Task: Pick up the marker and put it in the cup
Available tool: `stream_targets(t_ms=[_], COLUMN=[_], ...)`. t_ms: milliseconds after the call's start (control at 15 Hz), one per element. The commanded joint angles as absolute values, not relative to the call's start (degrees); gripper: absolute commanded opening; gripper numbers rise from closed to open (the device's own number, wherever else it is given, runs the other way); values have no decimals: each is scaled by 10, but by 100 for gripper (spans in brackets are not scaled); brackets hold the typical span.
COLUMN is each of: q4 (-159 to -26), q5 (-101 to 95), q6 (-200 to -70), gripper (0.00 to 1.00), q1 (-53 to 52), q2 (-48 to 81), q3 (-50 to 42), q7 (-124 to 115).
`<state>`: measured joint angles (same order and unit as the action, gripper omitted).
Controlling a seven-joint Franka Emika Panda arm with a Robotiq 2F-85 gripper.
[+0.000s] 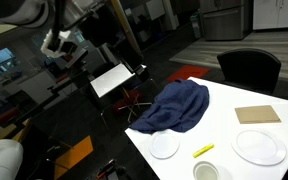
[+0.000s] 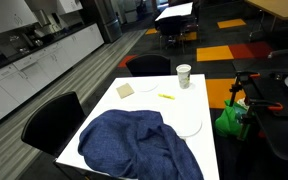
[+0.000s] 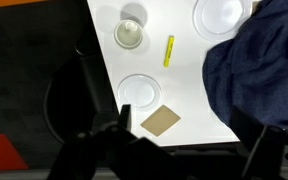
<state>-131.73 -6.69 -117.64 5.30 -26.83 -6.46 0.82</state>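
The yellow marker lies flat on the white table, between a shallow bowl and a large plate. It also shows in the other exterior view and the wrist view. The white cup stands upright near the table edge, close to the marker; it shows in the other exterior view and the wrist view. My gripper hangs high and far off the table, empty. In the wrist view its dark fingers stand wide apart.
A crumpled blue cloth covers one end of the table. A shallow white bowl, a large white plate and a brown square pad lie on the table. Black chairs stand around it.
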Motion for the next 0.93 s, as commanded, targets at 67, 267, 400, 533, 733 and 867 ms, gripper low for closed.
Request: stream_targets(t_ms=[67,267,400,533,733,867], q4=[-1297,-1294,-1294,-1293,-1293,-1290], q5=[-117,-117,-110,-102,-108,-110], q6=[-1270,-1333,-1372,-1405,-1459,-1489], gripper=[100,100,100,100,100,100], q1=[75,74,71,68,64,60], q2=[-163,-92,-49,-9,50,86], q3=[-33,-39,-44,-48,-50,-52], q7=[-82,-113,-112,-100,-105,-110])
